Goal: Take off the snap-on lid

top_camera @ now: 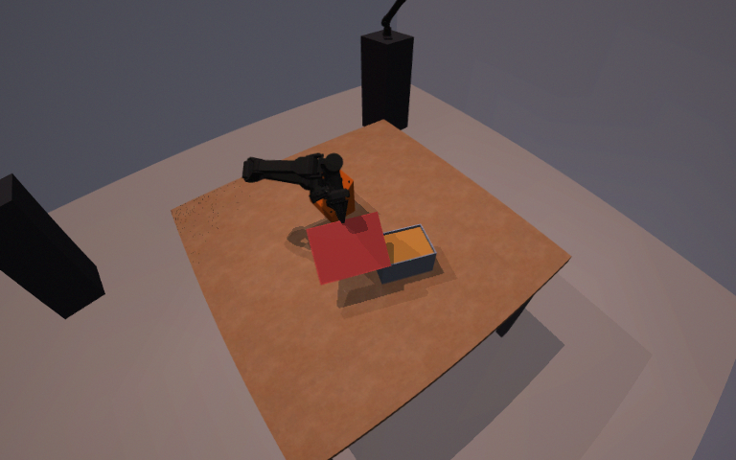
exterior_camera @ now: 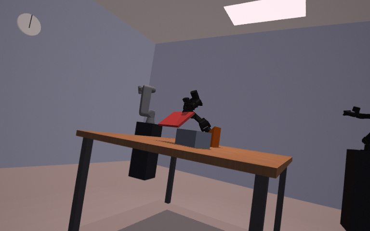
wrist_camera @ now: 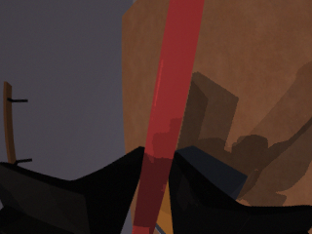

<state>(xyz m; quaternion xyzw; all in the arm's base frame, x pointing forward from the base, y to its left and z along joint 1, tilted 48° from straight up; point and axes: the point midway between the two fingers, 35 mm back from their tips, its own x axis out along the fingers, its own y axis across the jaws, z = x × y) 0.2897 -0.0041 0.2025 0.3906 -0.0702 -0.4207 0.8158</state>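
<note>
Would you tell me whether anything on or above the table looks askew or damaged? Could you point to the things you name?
The red lid [top_camera: 350, 249] [exterior_camera: 174, 120] [wrist_camera: 177, 73] hangs tilted in the pincer [top_camera: 342, 220] [exterior_camera: 187, 111] [wrist_camera: 158, 155], odd beside the upright storage box [top_camera: 407, 269] [exterior_camera: 186, 138] [wrist_camera: 212, 168]. I see no damage.

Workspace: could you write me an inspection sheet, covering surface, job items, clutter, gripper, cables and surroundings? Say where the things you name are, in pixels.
Surface: brown table [top_camera: 325, 379] [exterior_camera: 245, 158], dark specks near one corner.
Job items: red lid [top_camera: 347, 249] [exterior_camera: 176, 120] [wrist_camera: 177, 73] held tilted in the air, off the box; grey-blue box [top_camera: 409, 269] [exterior_camera: 185, 138] [wrist_camera: 214, 171] stands open on the table, orange-yellow inside.
Clutter: orange block [top_camera: 348, 190] [exterior_camera: 216, 137] beside the arm; its purpose is unclear.
Gripper: black gripper [top_camera: 342, 219] [exterior_camera: 186, 111] [wrist_camera: 158, 155] closed on the lid's edge.
Cables: nothing seen.
Surroundings: pale floor, blue-grey walls, round wall clock [exterior_camera: 29, 24], bright ceiling panel [exterior_camera: 268, 10], black pedestals [top_camera: 386, 80] [exterior_camera: 144, 163] carrying other arms.
</note>
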